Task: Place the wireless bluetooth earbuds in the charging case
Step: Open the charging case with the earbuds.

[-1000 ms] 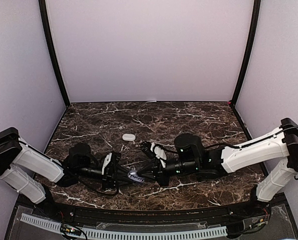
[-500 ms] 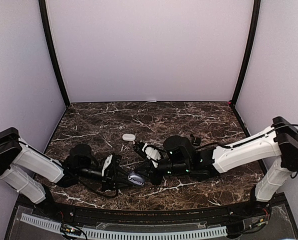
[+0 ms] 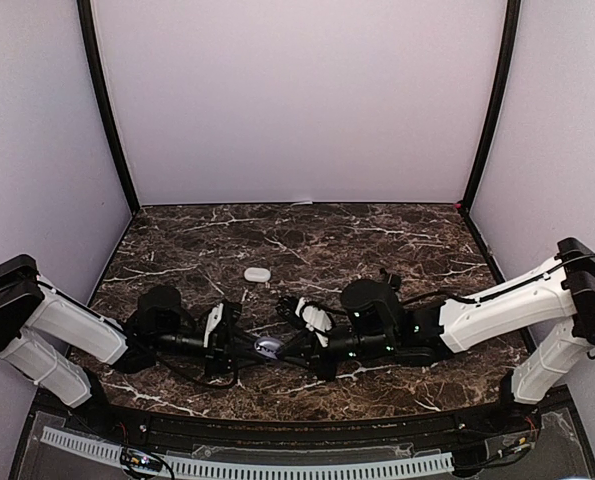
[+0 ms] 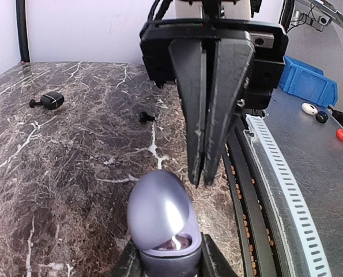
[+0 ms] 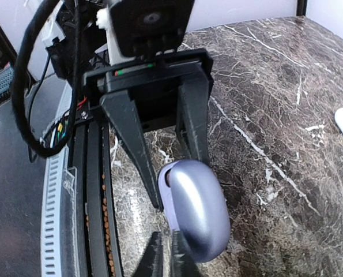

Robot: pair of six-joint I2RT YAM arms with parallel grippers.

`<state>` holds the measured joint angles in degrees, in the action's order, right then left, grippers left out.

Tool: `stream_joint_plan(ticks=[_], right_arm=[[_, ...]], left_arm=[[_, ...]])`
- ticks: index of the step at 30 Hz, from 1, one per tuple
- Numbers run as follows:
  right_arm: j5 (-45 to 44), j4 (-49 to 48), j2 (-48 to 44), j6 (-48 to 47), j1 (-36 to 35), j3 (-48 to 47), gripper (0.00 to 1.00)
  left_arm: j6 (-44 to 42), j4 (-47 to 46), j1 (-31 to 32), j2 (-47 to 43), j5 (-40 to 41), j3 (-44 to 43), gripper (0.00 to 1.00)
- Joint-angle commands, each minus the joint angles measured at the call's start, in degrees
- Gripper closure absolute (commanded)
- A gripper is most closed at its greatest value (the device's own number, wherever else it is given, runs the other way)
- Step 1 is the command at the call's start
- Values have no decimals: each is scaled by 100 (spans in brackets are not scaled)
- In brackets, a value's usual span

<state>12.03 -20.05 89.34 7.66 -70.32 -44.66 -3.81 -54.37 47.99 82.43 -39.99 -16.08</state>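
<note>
Two dark plastic earbuds (image 4: 47,101) lie far right on the marble table (image 4: 73,173). Your left gripper (image 4: 168,261) clamps the lavender pebble-shaped case (image 4: 159,213), lid open, near centre. Your right gripper (image 4: 199,180) has its fingers pressed together just beside the lid.

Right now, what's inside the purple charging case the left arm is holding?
The purple charging case is ajar. Under its raised lid shows a dark cavity with a small glint. The lid covers the rest, so whether an earbud sits inside cannot be told.
</note>
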Motion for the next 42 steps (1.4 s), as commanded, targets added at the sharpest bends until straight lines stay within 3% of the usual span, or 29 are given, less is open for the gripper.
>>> stream_joint_plan(ticks=[1,6,9,12,20,30,34,42], right_arm=[[25,-177,-79,11,-29,23,88],[269,-444,-460,76,170,361,66],[660,-567,-574,233,398,444,46],[1174,-407,-420,288,583,249,39],[2164,161,188,62,591,-394,51],[2341,367,536,12,485,-641,80],[2090,480,541,-81,388,-674,84],[1664,355,444,-147,250,-575,88]], left_arm=[[-51,-379,-26,-139,-54,72,91],[-225,-379,-26,-207,-345,96,96],[-367,-287,-26,-239,-559,79,97],[-396,-338,-26,-245,-969,94,97],[-427,-382,-20,-314,-1038,149,97],[-325,-288,-17,-251,-862,77,97],[-215,-223,-23,-198,-662,18,95],[240,-763,-33,-114,-172,172,73]])
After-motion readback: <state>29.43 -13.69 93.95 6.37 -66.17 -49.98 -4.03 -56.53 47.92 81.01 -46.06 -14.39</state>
